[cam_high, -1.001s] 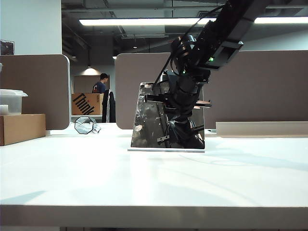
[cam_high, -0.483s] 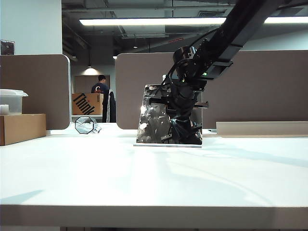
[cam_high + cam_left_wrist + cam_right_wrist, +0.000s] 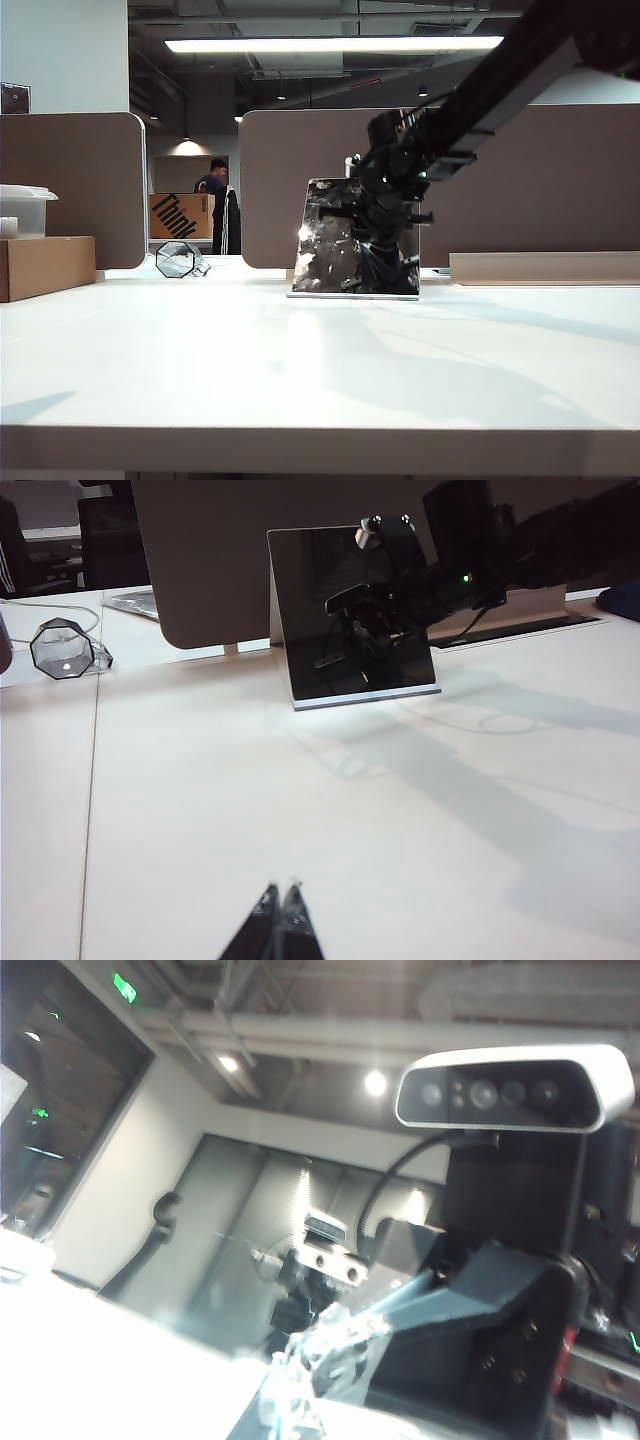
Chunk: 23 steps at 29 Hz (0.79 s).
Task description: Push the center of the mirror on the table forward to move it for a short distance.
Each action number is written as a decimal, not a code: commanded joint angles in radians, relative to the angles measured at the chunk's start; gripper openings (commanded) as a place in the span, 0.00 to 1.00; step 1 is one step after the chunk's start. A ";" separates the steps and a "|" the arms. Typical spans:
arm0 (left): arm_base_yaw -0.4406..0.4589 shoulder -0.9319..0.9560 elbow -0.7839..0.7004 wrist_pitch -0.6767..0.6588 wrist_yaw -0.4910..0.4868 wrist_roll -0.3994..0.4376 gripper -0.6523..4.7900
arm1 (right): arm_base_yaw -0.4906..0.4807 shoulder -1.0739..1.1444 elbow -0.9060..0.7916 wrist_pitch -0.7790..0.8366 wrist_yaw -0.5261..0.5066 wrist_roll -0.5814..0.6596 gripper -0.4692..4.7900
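The mirror is seen leaning back on its thin base plate, far back on the white worktop before a brown partition. The right gripper is pressed at its face; whether its fingers are parted cannot be told. The left gripper is held well above the table near the front, fingers pinched together, empty. A push delivered too high could tip the mirror backward; an off-centre one could twist it.
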State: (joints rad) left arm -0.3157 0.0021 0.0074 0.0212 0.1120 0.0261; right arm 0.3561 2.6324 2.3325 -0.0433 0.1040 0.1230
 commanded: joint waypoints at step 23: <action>0.001 0.001 -0.001 0.010 0.001 0.000 0.11 | 0.014 -0.133 0.064 -0.224 -0.012 -0.018 0.08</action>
State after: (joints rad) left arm -0.3157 0.0017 0.0074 0.0212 0.1120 0.0261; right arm 0.3714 2.5118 2.3962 -0.2180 0.0864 0.1036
